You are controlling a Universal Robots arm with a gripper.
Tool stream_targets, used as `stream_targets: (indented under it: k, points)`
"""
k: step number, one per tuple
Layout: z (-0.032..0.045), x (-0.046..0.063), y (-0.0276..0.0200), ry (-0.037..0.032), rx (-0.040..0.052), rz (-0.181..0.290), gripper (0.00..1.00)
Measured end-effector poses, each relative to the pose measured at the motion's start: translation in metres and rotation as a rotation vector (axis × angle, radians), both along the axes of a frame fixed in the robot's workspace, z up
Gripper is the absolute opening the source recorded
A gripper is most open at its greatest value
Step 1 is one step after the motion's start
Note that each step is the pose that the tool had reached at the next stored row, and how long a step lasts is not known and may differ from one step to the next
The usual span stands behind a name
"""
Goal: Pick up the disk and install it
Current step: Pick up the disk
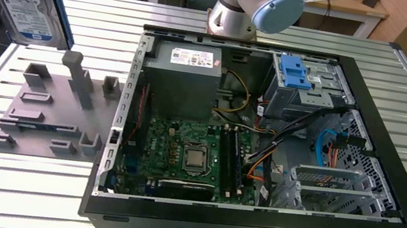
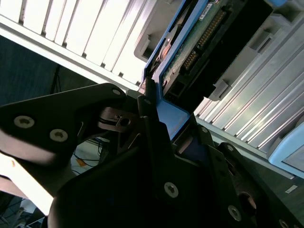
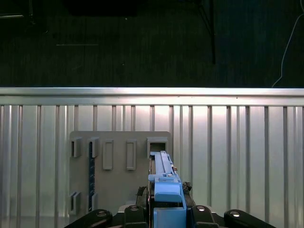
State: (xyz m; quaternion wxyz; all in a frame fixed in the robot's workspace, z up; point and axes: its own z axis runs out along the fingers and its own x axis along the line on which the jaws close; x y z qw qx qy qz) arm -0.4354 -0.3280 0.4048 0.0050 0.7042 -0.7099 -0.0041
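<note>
Black pincer grips flat, blue-framed silver disk above ribbed metal table.

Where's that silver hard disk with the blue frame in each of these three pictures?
Exterior view: silver-grey hard disk in a blue plastic bracket, held aloft at the exterior view's upper left.
First wrist view: the disk edge-on in the pincer, before the grey slotted plate.
Second wrist view: the disk's circuit-board side, close up.
Shared landmark: ribbed metal table.
</note>
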Motion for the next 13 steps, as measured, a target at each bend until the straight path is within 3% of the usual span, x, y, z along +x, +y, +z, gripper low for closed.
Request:
stream_targets:
  k: [4, 13]
  points:
    - [0.0049, 0.0, 0.0, 0.0001, 0.0, 0.0, 0.36]
    - [0.0052, 0.0, 0.0, 0.0, 0.0023, 0.0, 0.36]
